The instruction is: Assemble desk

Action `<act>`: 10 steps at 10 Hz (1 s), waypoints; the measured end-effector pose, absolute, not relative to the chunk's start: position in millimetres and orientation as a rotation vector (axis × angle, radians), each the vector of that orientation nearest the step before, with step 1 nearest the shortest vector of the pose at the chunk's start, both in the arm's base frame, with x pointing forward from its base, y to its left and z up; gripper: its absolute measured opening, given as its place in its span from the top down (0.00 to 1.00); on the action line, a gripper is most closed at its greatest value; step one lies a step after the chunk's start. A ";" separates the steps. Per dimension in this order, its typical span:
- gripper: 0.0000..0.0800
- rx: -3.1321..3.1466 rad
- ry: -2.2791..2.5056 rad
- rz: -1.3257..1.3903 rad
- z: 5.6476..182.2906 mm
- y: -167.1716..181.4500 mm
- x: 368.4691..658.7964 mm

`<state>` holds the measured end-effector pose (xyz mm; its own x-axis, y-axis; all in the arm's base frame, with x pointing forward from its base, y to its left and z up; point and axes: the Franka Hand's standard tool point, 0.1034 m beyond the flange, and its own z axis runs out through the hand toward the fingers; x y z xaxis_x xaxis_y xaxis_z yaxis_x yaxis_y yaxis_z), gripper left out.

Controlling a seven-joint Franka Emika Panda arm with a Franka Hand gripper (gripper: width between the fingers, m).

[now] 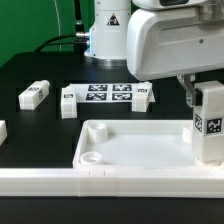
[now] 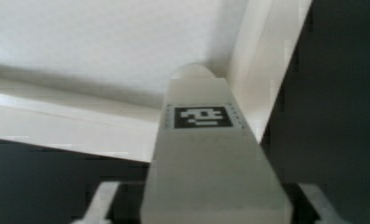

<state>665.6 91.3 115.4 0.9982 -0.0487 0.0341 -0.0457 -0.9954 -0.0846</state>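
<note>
Fingers pinch the upright leg standing on the tabletop, at its corner on the exterior view's right; we should keep it plumb, seated in the socket (hidden from us), and turn it to screw it in.

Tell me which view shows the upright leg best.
The exterior view: the upright leg shows along its height, tag included, standing at the tabletop's corner. The wrist view looks down its length, so it is foreshortened, with only one tagged face showing.
</note>
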 end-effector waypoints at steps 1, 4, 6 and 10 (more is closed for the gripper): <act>0.64 -3.041 0.248 -0.051 115.3 90.6 665.9; 0.64 -2.926 0.821 -0.028 114.5 89.1 666.1; 0.64 -2.801 1.156 -0.004 114.0 87.4 666.2; 0.64 -2.658 1.463 0.023 113.6 86.4 666.4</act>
